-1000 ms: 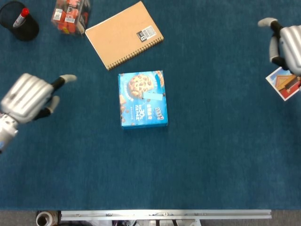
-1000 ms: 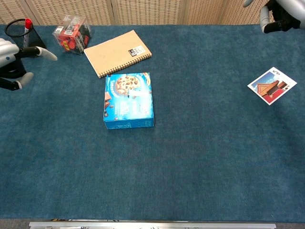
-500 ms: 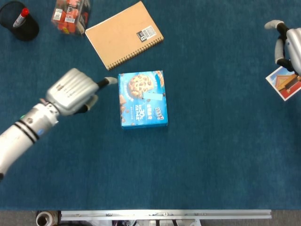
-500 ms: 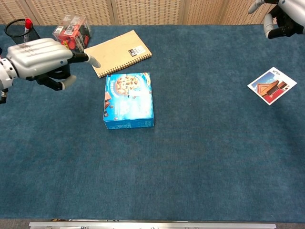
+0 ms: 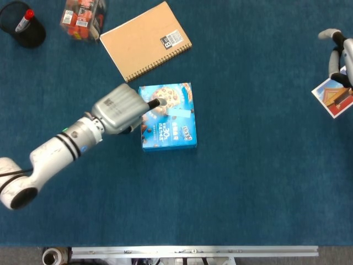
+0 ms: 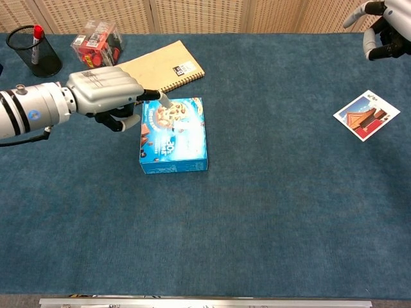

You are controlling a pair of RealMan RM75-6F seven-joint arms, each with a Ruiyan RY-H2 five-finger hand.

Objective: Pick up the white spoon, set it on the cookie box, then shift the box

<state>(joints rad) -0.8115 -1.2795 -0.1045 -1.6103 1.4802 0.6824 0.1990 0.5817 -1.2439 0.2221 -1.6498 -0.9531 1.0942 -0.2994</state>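
Observation:
The blue cookie box lies flat near the middle of the blue cloth, also seen in the chest view. A pale white spoon lies on its lid, right of the cookie picture. My left hand is at the box's left edge, fingers curled in and holding nothing, with one outstretched fingertip hovering over the lid's upper left part. In the chest view the left hand hovers just left of the box. My right hand is far off at the right edge, fingers apart and empty; the chest view shows the right hand at the top right.
A tan spiral notebook lies just behind the box. A black pen cup and a clear box of red items stand at the back left. A picture card lies at the right edge under the right hand.
My left arm has swept right from the table's left edge to the box, and its fingertip is now just above the lid. The right hand has drifted slightly right. The box has not moved.

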